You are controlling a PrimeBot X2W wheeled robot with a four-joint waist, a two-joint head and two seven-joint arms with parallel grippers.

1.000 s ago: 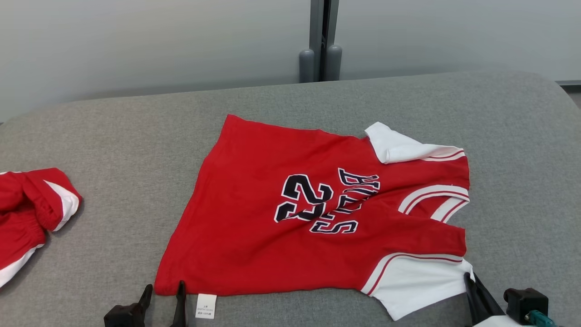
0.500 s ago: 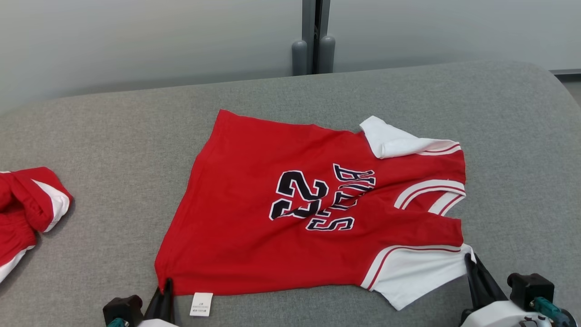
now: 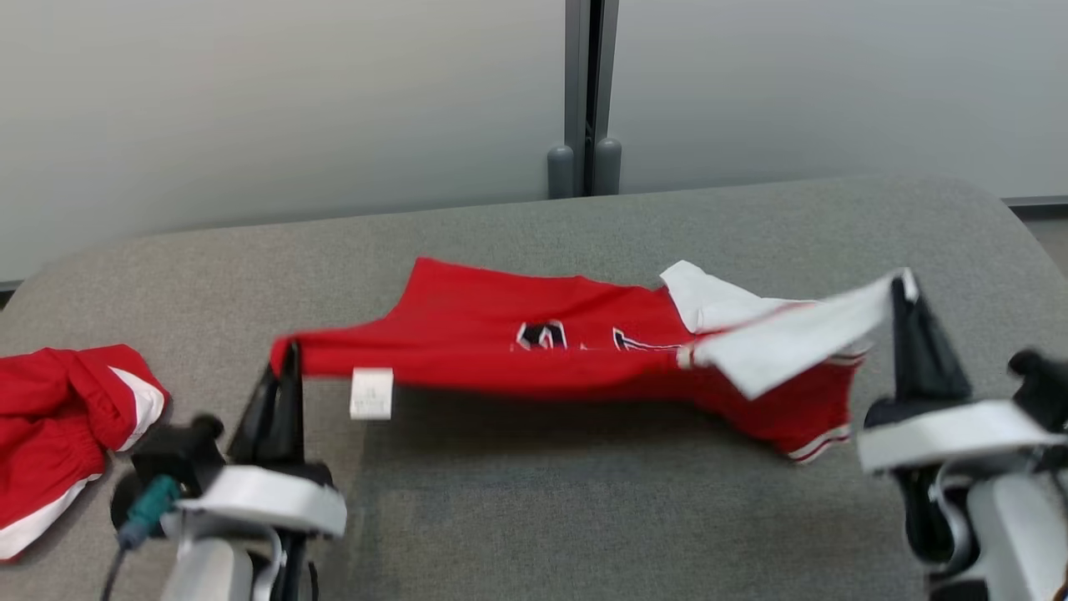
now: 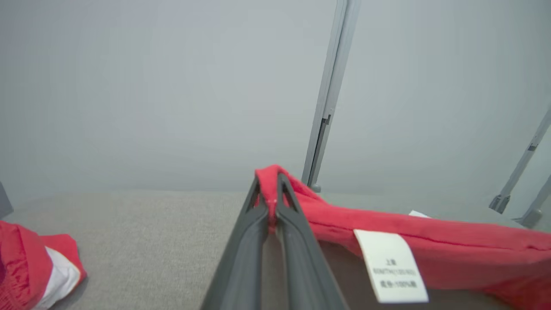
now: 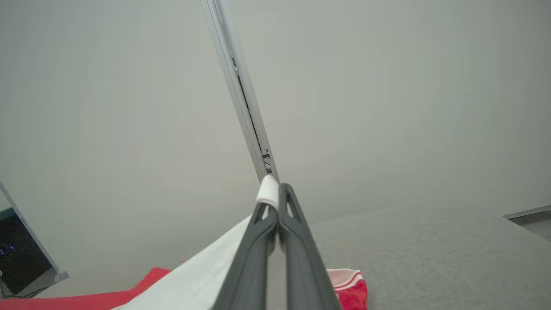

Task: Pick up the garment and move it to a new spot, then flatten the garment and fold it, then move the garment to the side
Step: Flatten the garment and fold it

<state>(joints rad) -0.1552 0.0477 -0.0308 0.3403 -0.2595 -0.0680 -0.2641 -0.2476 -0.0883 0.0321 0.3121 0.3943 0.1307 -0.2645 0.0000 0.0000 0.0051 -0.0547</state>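
The garment (image 3: 534, 346) is a red jersey with white sleeves and dark lettering, its near edge lifted off the grey table (image 3: 534, 501) while the far edge still rests on it. My left gripper (image 3: 289, 355) is shut on the red hem corner, beside a white care label (image 3: 371, 393). In the left wrist view that gripper (image 4: 270, 183) pinches red cloth (image 4: 430, 254). My right gripper (image 3: 899, 284) is shut on the white sleeve (image 3: 793, 338); in the right wrist view it (image 5: 275, 189) pinches white cloth (image 5: 202, 275).
A second red and white garment (image 3: 58, 426) lies crumpled at the table's left edge. A grey wall with a vertical post (image 3: 584, 92) stands behind the table. Bare grey tabletop stretches in front of the lifted jersey and to its right.
The left gripper shut on the hem corner. Both grippers then rose, lifting the jersey's near edge off the table. The head view also shifted.
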